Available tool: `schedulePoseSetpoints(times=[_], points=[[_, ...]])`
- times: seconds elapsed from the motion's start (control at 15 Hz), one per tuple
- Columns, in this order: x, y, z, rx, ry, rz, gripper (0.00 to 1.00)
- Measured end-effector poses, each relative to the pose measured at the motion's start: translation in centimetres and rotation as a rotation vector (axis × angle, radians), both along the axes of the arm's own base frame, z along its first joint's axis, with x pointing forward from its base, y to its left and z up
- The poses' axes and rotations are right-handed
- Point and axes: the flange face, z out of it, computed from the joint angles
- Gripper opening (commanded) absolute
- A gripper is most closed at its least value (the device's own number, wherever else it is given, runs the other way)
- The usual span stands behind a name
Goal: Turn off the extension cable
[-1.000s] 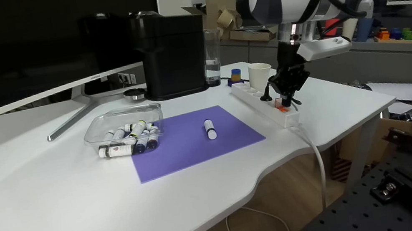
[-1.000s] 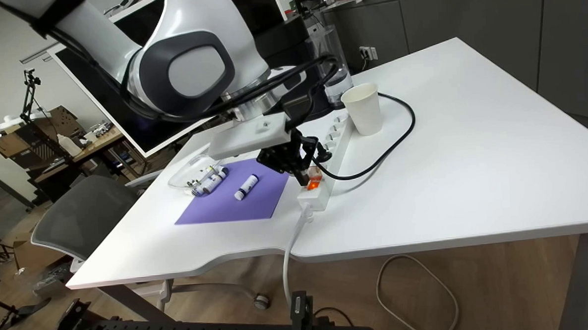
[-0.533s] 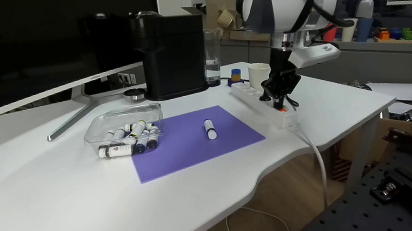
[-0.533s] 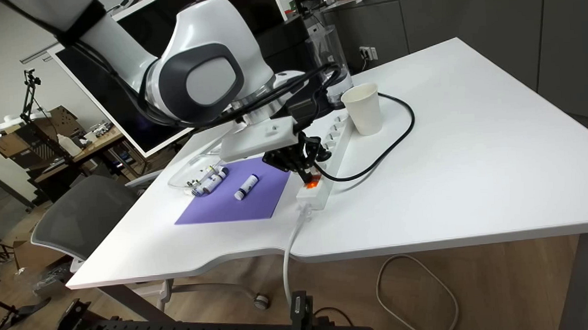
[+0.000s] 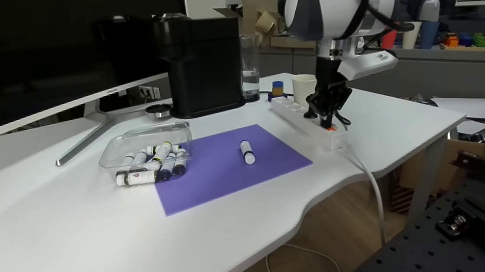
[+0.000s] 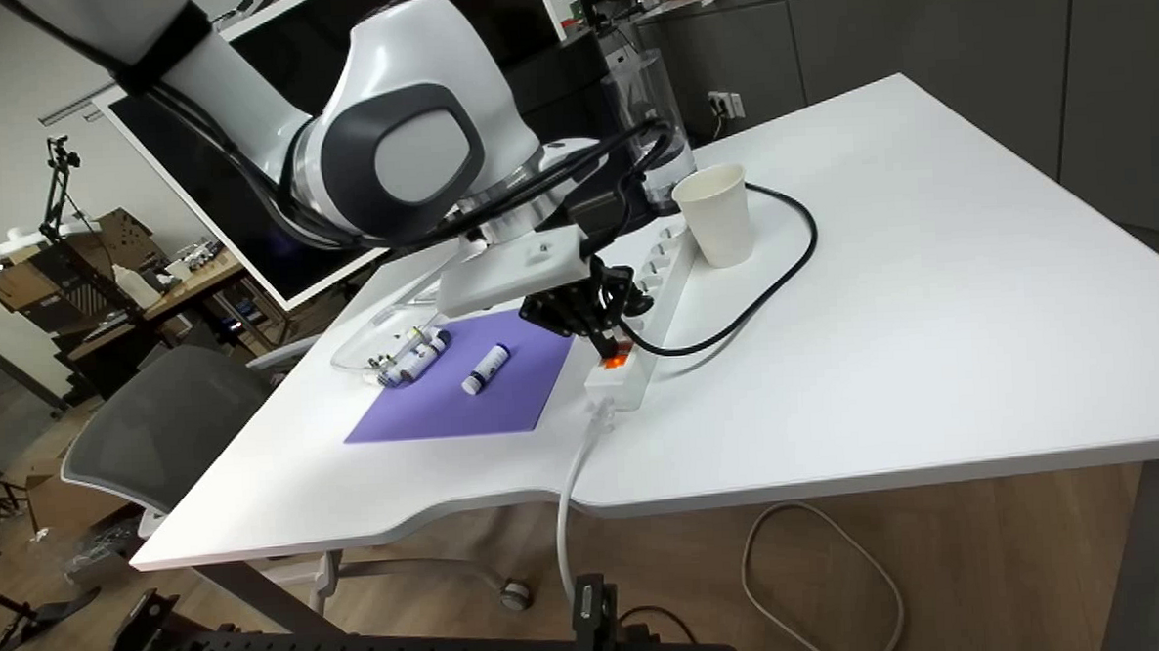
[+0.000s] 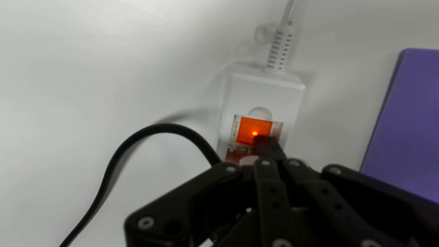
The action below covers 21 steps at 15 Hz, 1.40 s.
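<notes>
The extension cable is a long white power strip, seen in both exterior views (image 5: 337,140) (image 6: 621,390) and the wrist view (image 7: 264,94). Its orange switch (image 7: 252,128) is lit. Its white cord (image 6: 568,502) hangs over the table edge. My gripper (image 7: 269,144) is shut, with nothing seen between its fingers. Its tips stand on or just over the switch, covering one corner of it in the wrist view. In both exterior views the gripper (image 5: 327,123) (image 6: 606,348) points down at the switch end of the strip. Exact contact is hard to tell.
A black plug cable (image 7: 161,128) loops beside the strip. A paper cup (image 6: 717,217) stands against its far part. A purple mat (image 5: 229,173) holds a small white cylinder (image 5: 247,151). A clear tray (image 5: 145,148), a black machine (image 5: 204,63) and a monitor (image 5: 33,53) stand farther off.
My gripper has come down and slightly sideways onto the switch, mostly in the first half second. The strip has slid slightly away from its cord end. The switch stays lit.
</notes>
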Motion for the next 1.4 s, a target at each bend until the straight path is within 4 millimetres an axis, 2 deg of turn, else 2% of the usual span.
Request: schedulePoseSetpoints(times=[0.6, 1.4], points=[[0.14, 0.28, -0.06, -0.049, 0.022, -0.071, 0.0], [-0.05, -0.29, -0.13, 0.008, 0.001, -0.239, 0.0]])
